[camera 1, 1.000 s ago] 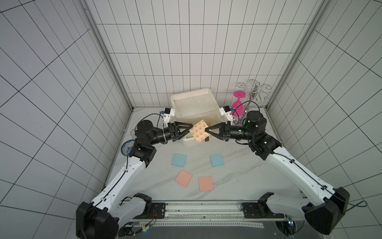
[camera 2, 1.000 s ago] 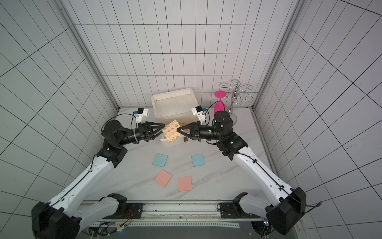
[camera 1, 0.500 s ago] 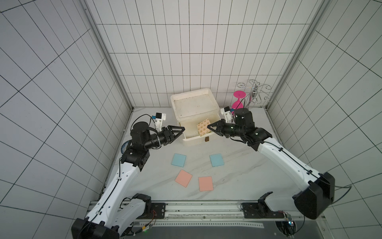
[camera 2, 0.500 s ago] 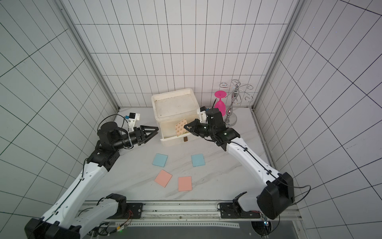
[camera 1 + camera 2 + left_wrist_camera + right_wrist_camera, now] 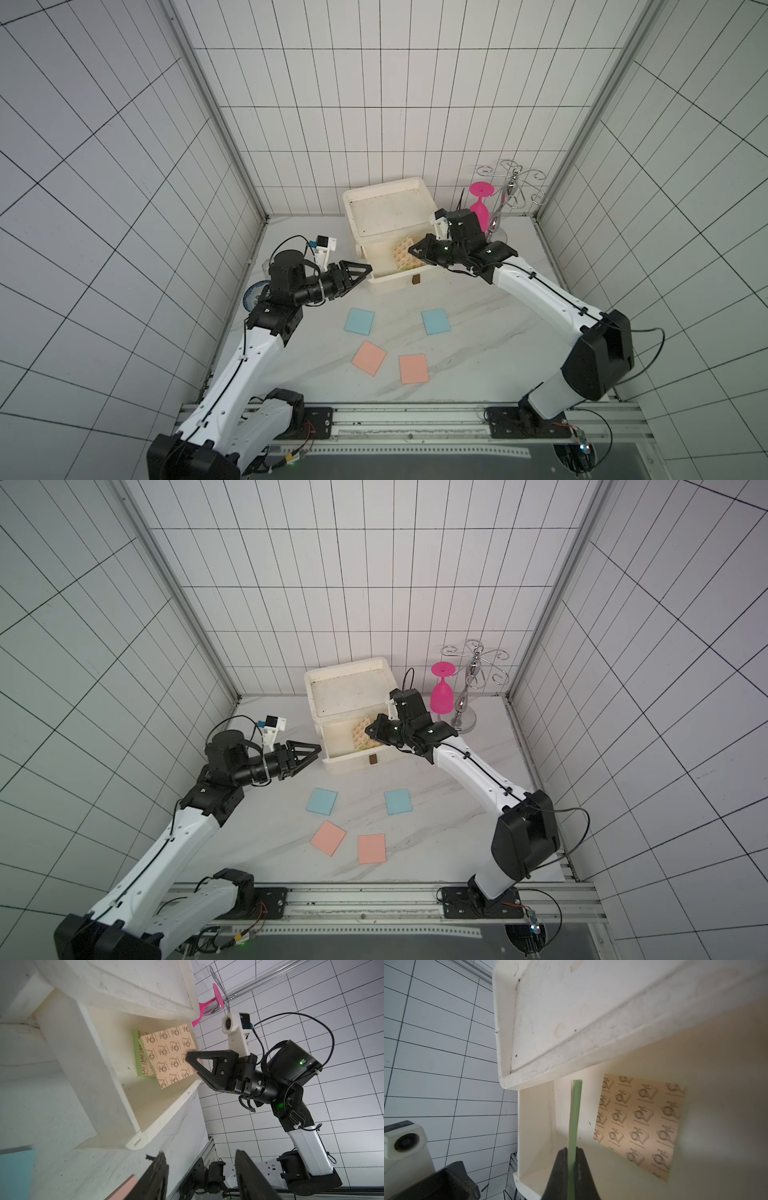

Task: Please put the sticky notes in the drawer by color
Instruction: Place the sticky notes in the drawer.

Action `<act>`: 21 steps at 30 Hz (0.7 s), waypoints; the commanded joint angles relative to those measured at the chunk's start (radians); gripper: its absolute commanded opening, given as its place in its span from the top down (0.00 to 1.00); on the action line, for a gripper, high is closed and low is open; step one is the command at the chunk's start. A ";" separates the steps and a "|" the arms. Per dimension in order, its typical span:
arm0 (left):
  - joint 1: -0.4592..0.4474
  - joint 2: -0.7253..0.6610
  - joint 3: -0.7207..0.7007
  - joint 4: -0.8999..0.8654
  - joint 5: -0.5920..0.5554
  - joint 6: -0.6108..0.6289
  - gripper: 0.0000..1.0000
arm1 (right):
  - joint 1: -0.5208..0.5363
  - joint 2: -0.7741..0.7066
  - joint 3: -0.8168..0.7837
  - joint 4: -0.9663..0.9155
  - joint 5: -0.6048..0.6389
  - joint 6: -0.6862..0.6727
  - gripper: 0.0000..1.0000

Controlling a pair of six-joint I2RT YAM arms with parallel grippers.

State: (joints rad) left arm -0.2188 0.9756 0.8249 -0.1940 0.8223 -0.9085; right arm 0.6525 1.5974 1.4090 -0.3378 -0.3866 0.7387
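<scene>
- Two salmon pink square paper pads at 6 o'clock, two light blue ones beyond, all apart on the white marble counter.
- Left fingers parted, empty, just beside the cream-white plastic drawer at its 9 o'clock edge.
- Right fingers clench a tan kraft printed pad inside the open drawer, 12 o'clock.

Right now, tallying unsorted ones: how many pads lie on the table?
4: left blue pad, right blue pad, near the drawer; left salmon pad, right salmon pad, nearer the rail.
</scene>
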 commanded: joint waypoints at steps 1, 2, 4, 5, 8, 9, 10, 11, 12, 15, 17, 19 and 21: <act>0.002 -0.006 -0.010 -0.010 -0.007 0.034 0.45 | 0.005 0.032 0.071 -0.081 0.065 -0.069 0.99; 0.002 -0.008 -0.009 -0.017 -0.008 0.037 0.44 | 0.004 0.040 0.079 -0.095 0.070 -0.080 0.99; 0.002 -0.009 -0.012 -0.022 -0.010 0.038 0.44 | 0.004 0.053 0.100 -0.120 0.078 -0.095 0.98; 0.002 -0.011 -0.012 -0.023 -0.010 0.038 0.44 | 0.004 0.060 0.111 -0.133 0.079 -0.103 0.96; 0.002 -0.014 -0.007 -0.039 -0.014 0.048 0.44 | 0.004 0.067 0.142 -0.169 0.102 -0.128 0.88; 0.002 -0.015 -0.007 -0.041 -0.014 0.049 0.44 | 0.004 0.062 0.148 -0.177 0.115 -0.135 0.84; 0.003 -0.015 -0.006 -0.042 -0.016 0.049 0.44 | 0.004 0.050 0.147 -0.179 0.140 -0.141 0.79; 0.002 -0.014 -0.004 -0.041 -0.017 0.050 0.44 | 0.004 0.034 0.140 -0.179 0.170 -0.143 0.73; 0.002 -0.015 -0.002 -0.041 -0.020 0.051 0.44 | 0.003 0.020 0.136 -0.178 0.196 -0.149 0.67; 0.005 0.001 0.036 -0.055 -0.043 0.070 0.44 | -0.004 -0.016 0.157 -0.227 0.254 -0.185 0.54; 0.007 0.040 0.120 -0.138 -0.088 0.129 0.44 | -0.008 -0.048 0.175 -0.272 0.290 -0.214 0.53; 0.007 0.096 0.221 -0.230 -0.128 0.195 0.44 | -0.008 -0.087 0.178 -0.309 0.310 -0.243 0.53; 0.007 0.171 0.322 -0.302 -0.164 0.249 0.44 | -0.004 -0.132 0.156 -0.330 0.304 -0.269 0.53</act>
State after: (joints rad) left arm -0.2184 1.0878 1.0332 -0.3935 0.7353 -0.7761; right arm 0.6491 1.5414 1.5280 -0.5987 -0.1329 0.5339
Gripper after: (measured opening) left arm 0.560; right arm 0.467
